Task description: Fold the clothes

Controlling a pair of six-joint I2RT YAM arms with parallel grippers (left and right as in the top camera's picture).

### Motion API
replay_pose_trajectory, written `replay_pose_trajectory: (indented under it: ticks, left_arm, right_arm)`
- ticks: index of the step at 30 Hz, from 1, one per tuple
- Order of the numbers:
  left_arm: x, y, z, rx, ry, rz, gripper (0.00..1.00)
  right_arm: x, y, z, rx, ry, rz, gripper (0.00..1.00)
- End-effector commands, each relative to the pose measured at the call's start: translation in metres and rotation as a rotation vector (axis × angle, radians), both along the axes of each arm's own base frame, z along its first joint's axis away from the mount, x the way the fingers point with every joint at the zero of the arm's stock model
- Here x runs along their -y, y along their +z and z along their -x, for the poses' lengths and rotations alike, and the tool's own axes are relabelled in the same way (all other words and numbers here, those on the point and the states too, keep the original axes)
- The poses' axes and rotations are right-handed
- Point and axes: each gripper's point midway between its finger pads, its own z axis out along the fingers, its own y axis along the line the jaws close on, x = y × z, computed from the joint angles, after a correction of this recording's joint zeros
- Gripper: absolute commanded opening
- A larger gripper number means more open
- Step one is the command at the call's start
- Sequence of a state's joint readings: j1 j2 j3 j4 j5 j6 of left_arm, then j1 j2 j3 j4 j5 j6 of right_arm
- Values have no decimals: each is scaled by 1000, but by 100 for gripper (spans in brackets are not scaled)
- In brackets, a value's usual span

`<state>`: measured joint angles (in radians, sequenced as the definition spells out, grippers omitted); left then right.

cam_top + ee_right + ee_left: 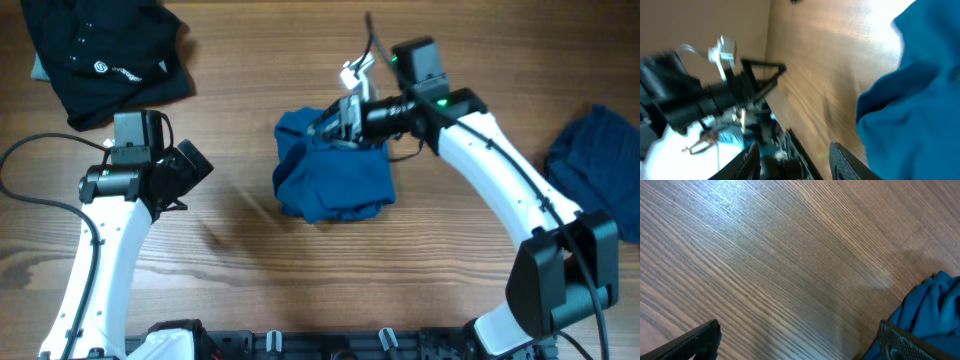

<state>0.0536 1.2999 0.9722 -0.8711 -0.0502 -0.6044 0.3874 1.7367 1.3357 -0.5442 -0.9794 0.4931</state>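
- The wooden surface (240, 260) carries three garments, two blue and one black. They lie well apart, apparently so that one can be worked at a time.
- Two arms work the scene. The right arm (500, 170) stretches in over the middle garment, while the left arm (100, 250) holds back at its own side.
- One black garment (100, 55) lies heaped beyond the left tool (195, 168) and off to its left. Whether it is waiting its turn or set aside cannot be told.
- One mid-blue T-shirt (335, 175), bunched and partly doubled over, sits under the right tool (340, 118) and just nearer than it. It lies between the two tools, where either could reach it, and looks to be the piece being folded.
- One darker blue garment (600, 160) lies crumpled well to the outer side of the right tool, beside the right arm, with nothing touching it.
- The right tool moves well above the T-shirt's far part. In its own blurred view the jaws stand partly apart with blue cloth beside one finger, and whether they pinch any fabric cannot be told.
- The left tool is released, its jaws wide over bare wood. The T-shirt's edge lies just to its right, likely the next thing it takes.
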Motion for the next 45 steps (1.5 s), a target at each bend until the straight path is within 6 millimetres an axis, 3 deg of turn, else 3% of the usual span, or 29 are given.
replay_pose_trajectory:
  ticks: [1, 6, 13, 23, 29, 37, 41, 45]
  left_arm:
    - [0, -4, 1, -12, 8, 11, 100]
    - [0, -6, 5, -29, 8, 12, 100]
    - [0, -6, 5, -30, 8, 12, 100]
    - [0, -5, 2, -16, 8, 11, 100]
    - [0, -5, 2, -16, 8, 11, 100]
    - [0, -5, 2, -16, 8, 11, 100]
    - [0, -5, 3, -21, 7, 11, 100]
    - [0, -5, 3, -23, 7, 11, 100]
  right_arm:
    - [-38, -3, 33, 112, 134, 32, 46]
    - [-72, -9, 49, 165, 146, 83, 51]
    - [-75, -19, 49, 158, 126, 89, 51]
    - [-70, -80, 58, 57, 86, 88, 51]
    - [-66, -137, 61, -27, 59, 129, 53]
    - [-78, -190, 72, -162, 99, 103, 50]
    - [-79, -187, 66, -133, 58, 133, 49]
    - [-84, -149, 57, -48, 37, 93, 49]
